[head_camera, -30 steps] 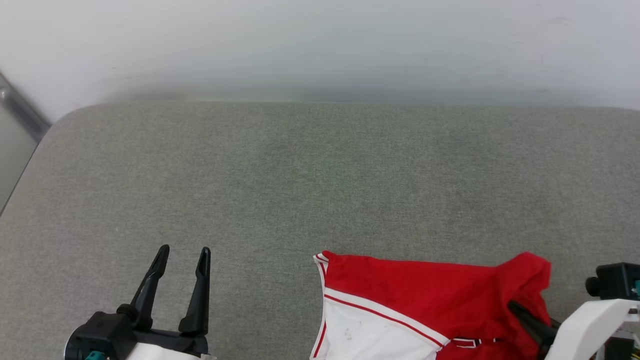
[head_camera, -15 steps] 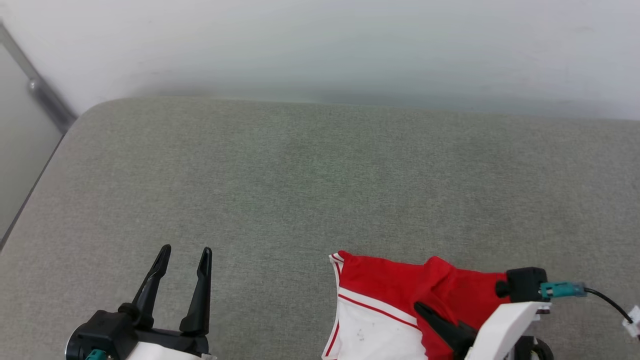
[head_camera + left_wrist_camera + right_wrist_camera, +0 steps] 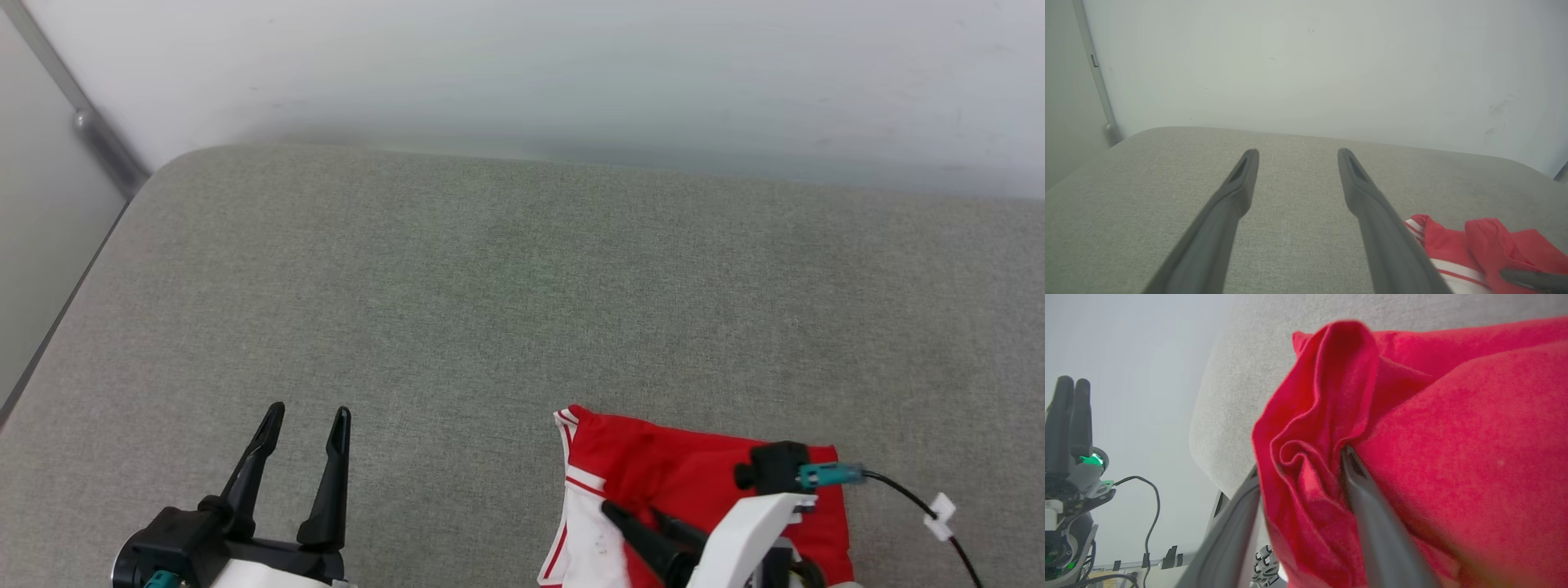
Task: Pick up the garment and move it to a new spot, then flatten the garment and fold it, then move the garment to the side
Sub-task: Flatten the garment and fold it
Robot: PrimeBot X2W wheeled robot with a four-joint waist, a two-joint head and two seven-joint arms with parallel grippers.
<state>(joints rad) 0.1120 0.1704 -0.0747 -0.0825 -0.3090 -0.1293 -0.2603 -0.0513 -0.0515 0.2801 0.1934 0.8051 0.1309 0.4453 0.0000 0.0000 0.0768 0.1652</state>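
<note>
Nearest to me, at the lower right, my right hand (image 3: 633, 514) sits on the garment (image 3: 653, 465). Its two dark fingers (image 3: 1372, 522) stand parted, with a raised fold of red cloth between them. They look open rather than pinching, though I cannot tell whether the cloth touches both.

The garment is a red jersey with a white sleeve and striped trim. It lies mostly flat, partly folded, at the near right of the grey padded surface (image 3: 490, 286), and part of it runs off the bottom of the head view. It is creased but not heaped, with a part being folded over, and I cannot see its lettering.

At the lower left, well apart from the cloth, my left hand (image 3: 309, 410) hovers wide open and empty.

Beyond both hands, bare grey surface stretches away to a pale wall (image 3: 522, 65).

I judge the task to be at the folding stage. My right hand is folding part of the garment over to the left. Finishing the fold and moving it to the side are left to do.
</note>
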